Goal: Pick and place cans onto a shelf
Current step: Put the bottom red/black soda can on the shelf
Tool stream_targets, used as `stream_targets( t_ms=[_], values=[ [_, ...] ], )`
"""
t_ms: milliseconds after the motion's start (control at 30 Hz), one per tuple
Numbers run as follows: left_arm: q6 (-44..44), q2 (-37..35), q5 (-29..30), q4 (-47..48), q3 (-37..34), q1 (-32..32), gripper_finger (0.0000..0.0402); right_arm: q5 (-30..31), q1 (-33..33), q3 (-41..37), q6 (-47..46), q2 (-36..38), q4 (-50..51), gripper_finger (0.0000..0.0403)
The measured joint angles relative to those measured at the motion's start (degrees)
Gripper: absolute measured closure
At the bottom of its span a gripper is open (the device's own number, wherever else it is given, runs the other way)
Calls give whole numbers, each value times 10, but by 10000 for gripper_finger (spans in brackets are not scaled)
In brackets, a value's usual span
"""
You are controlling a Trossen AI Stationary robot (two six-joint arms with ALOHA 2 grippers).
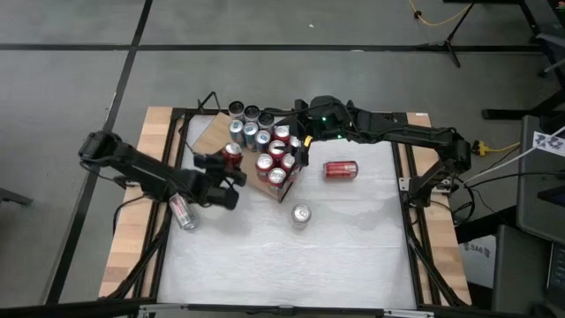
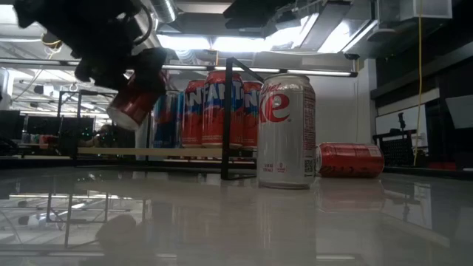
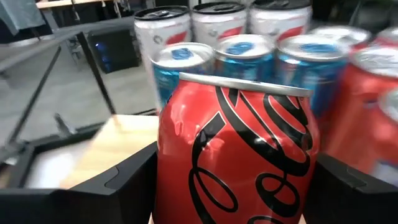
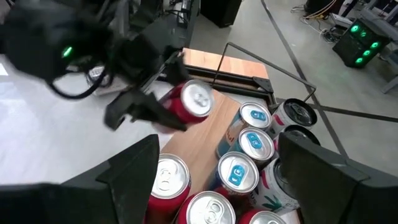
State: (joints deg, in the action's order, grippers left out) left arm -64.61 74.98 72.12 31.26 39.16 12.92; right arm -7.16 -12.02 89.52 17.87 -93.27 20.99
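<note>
The shelf's wooden board (image 1: pixel 210 137) lies at the table's far left, with a thin black frame (image 2: pixel 227 118) at one end. Several cans (image 1: pixel 265 141), red, silver and blue-and-silver, stand upright on it. My left gripper (image 1: pixel 228 166) is shut on a red can (image 1: pixel 232 154) at the near-left edge of that cluster. My right gripper (image 1: pixel 298 146) hovers open above the cluster's right side, with nothing between its fingers (image 4: pixel 134 168). On the table, a silver can (image 1: pixel 301 215) stands upright and a red can (image 1: pixel 340 170) lies on its side. My left gripper pinches the red can's side wall (image 3: pixel 180 180) between its two fingers (image 3: pixel 124 186), one on each side of the can's body. The fingers reach in roughly level from the table's left. The can (image 2: pixel 137 96) is tilted and lifted clear above the board.
Another silver can (image 1: pixel 182 212) lies on its side at the table's left edge. The table's near half is bare white top (image 1: pixel 291 265). Wooden strips and black rails (image 1: pixel 410 221) run along both sides.
</note>
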Motion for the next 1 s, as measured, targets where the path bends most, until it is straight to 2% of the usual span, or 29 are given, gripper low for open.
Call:
stream_targets(
  t_ms=[367, 433, 533, 633, 800, 1000],
  values=[
    [351, -171, -207, -37, -5, -154, 114, 0, 0, 0, 6, 0, -3, 84],
    [404, -196, -250, -90, -24, -178, 114, 0, 0, 0, 6, 0, -3, 84],
    [471, -228, -353, -216, -80, -215, 114, 0, 0, 0, 5, 0, -3, 84],
    [496, -252, -422, -333, -138, -241, 114, 0, 0, 0, 5, 0, -2, 84],
    [502, -264, -446, -519, -219, -234, 114, 0, 0, 0, 5, 0, 0, 84],
    [503, -244, -414, -674, -296, -191, 114, 0, 0, 0, 5, -3, -6, 84]
  ],
)
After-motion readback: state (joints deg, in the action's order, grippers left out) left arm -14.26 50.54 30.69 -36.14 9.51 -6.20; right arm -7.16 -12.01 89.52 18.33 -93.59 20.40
